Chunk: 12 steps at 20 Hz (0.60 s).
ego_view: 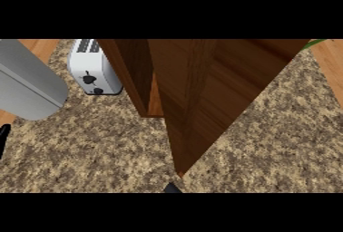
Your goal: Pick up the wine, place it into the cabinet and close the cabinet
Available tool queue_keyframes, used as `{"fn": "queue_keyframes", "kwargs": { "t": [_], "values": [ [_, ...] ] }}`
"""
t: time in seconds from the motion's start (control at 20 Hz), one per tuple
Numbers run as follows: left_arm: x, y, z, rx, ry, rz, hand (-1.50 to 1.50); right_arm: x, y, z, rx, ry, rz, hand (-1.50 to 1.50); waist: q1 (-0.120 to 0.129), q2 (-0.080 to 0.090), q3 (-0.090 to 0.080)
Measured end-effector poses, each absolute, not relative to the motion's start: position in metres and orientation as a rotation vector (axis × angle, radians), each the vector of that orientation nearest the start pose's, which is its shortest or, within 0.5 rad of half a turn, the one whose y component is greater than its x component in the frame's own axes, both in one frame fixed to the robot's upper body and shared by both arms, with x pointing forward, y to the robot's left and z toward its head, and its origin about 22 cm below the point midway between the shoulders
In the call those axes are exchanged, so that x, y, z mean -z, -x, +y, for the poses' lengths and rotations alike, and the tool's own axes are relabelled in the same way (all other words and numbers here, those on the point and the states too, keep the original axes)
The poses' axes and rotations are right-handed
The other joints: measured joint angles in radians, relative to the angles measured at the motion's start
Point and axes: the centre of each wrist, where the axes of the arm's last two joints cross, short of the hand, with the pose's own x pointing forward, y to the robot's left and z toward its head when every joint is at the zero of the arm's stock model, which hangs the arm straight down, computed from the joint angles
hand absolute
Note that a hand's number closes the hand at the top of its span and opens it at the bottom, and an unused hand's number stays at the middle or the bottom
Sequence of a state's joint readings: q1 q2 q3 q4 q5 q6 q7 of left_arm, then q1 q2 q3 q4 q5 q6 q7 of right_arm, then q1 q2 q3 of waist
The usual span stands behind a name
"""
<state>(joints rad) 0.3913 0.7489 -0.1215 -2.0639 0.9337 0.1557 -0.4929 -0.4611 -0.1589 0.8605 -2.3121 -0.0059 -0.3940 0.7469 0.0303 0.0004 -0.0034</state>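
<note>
Open cabinet door [214, 99] over speckled counter [100, 154], white toaster [94, 68] beside

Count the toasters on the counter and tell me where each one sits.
1. The white toaster stands at the counter's far left, just left of the wooden cabinet. The open cabinet door may hide others.

toaster [94, 68] left of cabinet [201, 90] (on counter [281, 136])

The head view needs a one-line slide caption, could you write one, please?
Open wooden cabinet door swung out over the speckled counter, white toaster at upper left.
</note>
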Motion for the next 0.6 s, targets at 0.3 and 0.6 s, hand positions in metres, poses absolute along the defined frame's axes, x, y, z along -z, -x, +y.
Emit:
{"fn": "queue_keyframes", "kwargs": {
  "t": [0.3,0.6],
  "values": [
    [-0.095,-0.149,0.313,-0.21,0.249,-1.94,-1.5,-0.225,-0.167,-0.033,-0.626,-0.619,-1.747,1.5,0.014,0.002,0.001],
    [-0.089,-0.153,0.307,-0.226,0.244,-1.935,-1.5,-0.256,-0.21,0.007,-0.624,-0.576,-1.779,1.5,0.007,0.002,0.002]
  ]
}}
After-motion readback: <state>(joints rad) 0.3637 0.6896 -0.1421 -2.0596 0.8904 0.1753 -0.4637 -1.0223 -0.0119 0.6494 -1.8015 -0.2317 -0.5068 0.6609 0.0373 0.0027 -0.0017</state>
